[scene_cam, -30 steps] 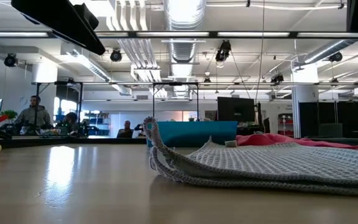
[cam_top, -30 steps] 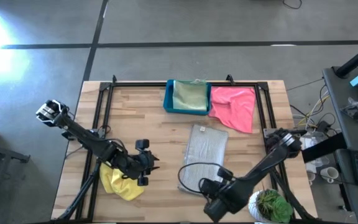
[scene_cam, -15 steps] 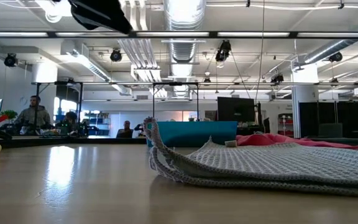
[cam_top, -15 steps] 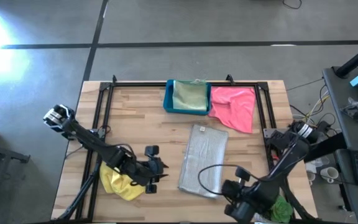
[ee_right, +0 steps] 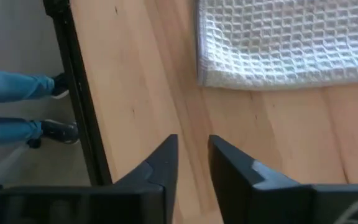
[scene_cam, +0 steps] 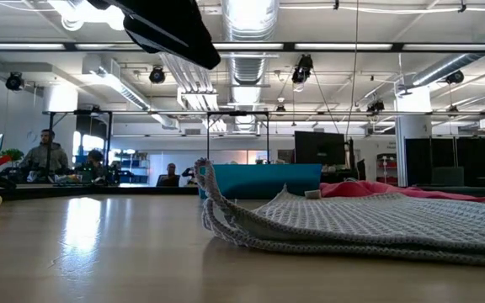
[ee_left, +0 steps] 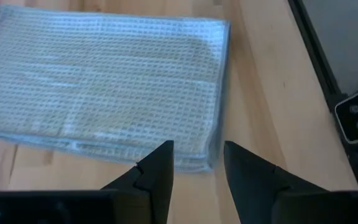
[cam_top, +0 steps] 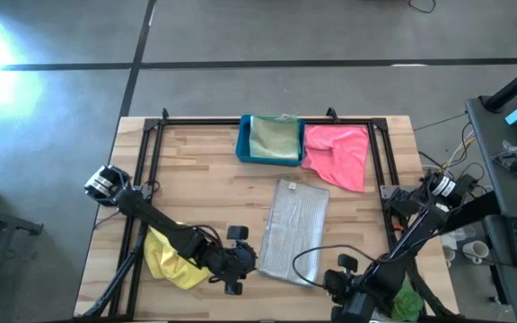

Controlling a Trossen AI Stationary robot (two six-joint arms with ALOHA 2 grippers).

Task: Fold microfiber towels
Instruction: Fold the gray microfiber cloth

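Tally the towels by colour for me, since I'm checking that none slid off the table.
Grey towel: 1
Pink towel: 1
Sage green towel, in the blue bin: 1
Yellow towel: 1
Total: 4

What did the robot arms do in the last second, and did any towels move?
The left gripper slid right along the table's near side to the grey towel, fingers open and empty. The right gripper backed off toward the near-right corner. The yellow towel, pink towel and blue bin stayed put.
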